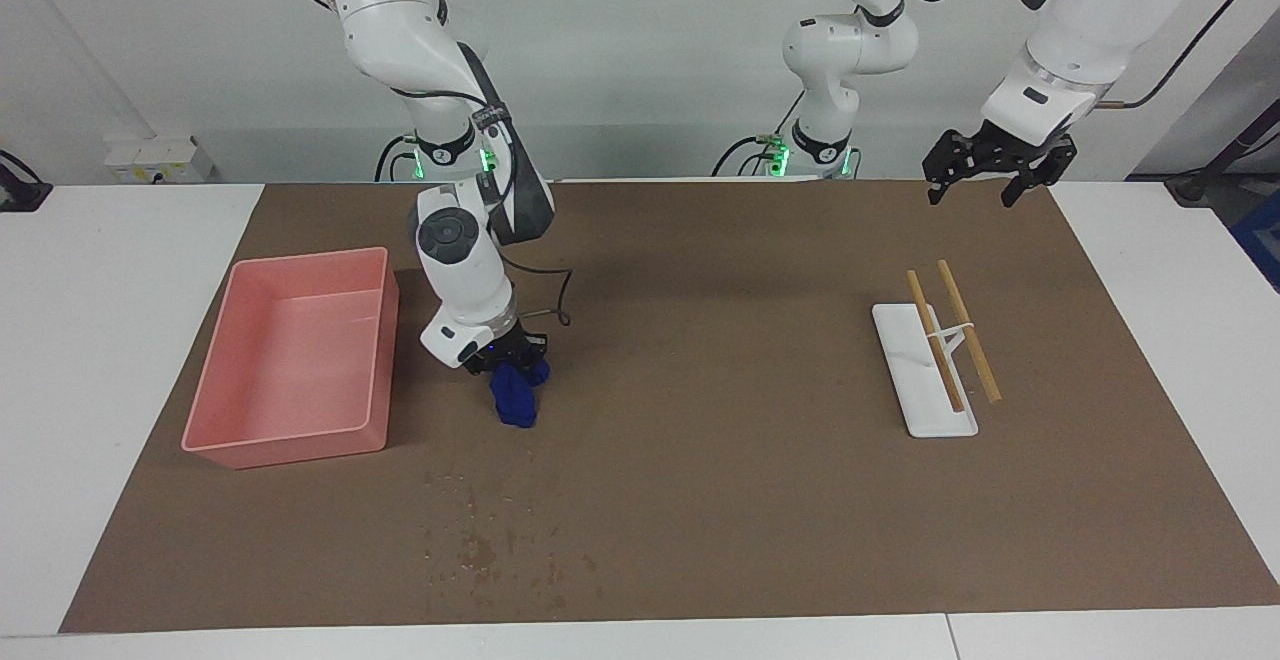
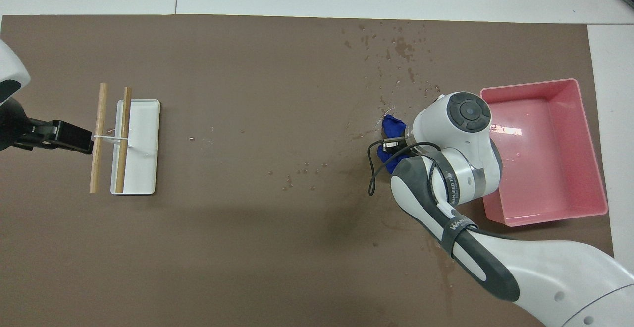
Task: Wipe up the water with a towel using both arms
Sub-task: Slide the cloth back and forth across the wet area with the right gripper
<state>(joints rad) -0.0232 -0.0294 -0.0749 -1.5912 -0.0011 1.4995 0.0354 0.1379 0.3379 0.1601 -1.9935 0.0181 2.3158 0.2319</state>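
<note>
Towel (image 1: 516, 398) clamped in right gripper (image 1: 508, 358), bunched against mat beside pink bin (image 1: 290, 445), ready to drag over water spots (image 1: 480, 540) farther from robots. Left gripper (image 1: 998, 168) waits, fingers spread, above mat near chopstick rack (image 1: 925, 410).

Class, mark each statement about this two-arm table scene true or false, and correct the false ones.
1. The right gripper holds the small royal-blue cloth towel. True.
2. The towel lies inside the pink plastic bin. False: it is beside the bin, on the brown mat.
3. Water droplets lie farther from the robots than the towel. True.
4. The left gripper grips the two wooden sticks. False: it hangs open in the air; the sticks rest across the white rectangular tray.
</note>
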